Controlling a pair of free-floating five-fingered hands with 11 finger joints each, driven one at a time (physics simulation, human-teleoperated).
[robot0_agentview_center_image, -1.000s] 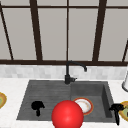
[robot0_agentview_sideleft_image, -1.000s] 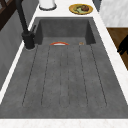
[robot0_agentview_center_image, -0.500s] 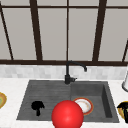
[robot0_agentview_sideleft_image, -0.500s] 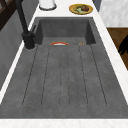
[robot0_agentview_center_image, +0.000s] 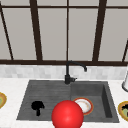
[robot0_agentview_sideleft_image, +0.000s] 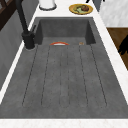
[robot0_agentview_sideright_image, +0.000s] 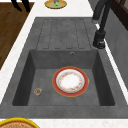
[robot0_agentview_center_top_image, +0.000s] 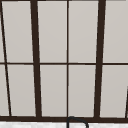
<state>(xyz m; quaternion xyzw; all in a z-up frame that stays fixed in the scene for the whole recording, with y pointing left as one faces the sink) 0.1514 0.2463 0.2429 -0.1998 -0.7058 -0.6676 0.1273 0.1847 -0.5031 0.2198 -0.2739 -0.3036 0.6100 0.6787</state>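
My left hand (robot0_agentview_center_image: 37, 106) floats in front of the drainboard (robot0_agentview_sideleft_image: 65, 77) with relaxed fingers and holds nothing. It also shows off the counter's front edge, over the wooden floor (robot0_agentview_sideleft_image: 123, 45) (robot0_agentview_sideright_image: 20, 5). A red ball (robot0_agentview_center_image: 67, 115) hangs low in the middle of the front view, partly covering the red-rimmed white plate (robot0_agentview_center_image: 85, 106) (robot0_agentview_sideright_image: 70, 81) that lies flat in the sink basin. My right hand (robot0_agentview_sideleft_image: 88, 1) is a black sliver beside the food plate (robot0_agentview_sideleft_image: 80, 8) (robot0_agentview_center_image: 122, 111) on the right counter.
A black faucet (robot0_agentview_center_image: 68, 75) (robot0_agentview_sideright_image: 100, 30) stands behind the sink. A white container (robot0_agentview_center_image: 125, 82) sits at the back right. Another yellow plate (robot0_agentview_center_image: 2, 100) (robot0_agentview_sideright_image: 55, 3) rests on the left counter. A small orange-toned item (robot0_agentview_sideright_image: 38, 91) lies in the basin.
The right hand has slid rightward toward the edge of the front view, over the food plate. The left hand, ball and plate have not moved.
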